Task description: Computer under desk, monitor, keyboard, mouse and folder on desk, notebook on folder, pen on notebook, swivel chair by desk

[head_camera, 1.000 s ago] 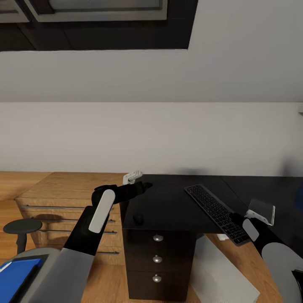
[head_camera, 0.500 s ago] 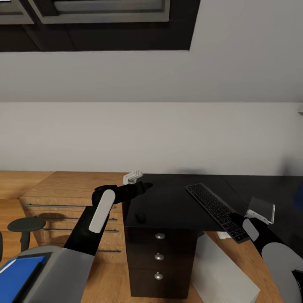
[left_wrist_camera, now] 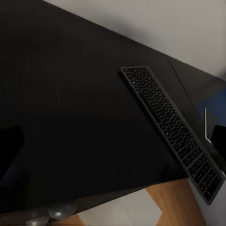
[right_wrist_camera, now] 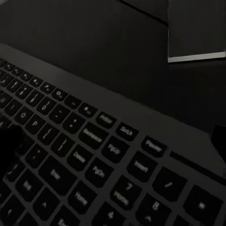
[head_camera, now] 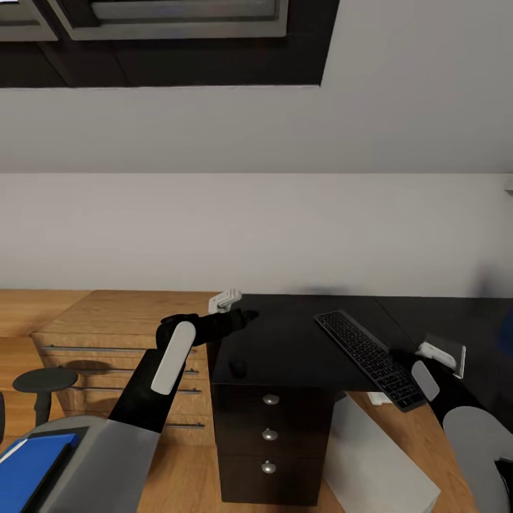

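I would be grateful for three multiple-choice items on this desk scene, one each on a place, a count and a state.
1. Where does the keyboard lie?
A. on the wooden chest
B. on the desk, its near end over the edge
C. on the floor

2. How many round knobs show on the desk drawers?
A. one
B. three
C. five

3. What lies on the swivel chair?
A. the blue folder
B. the keyboard
C. nothing

Answers:
1 B, the head view shows its near end past the desk edge, close to the right hand.
2 B, three silver knobs stand in a column.
3 A, the folder lies on the seat.
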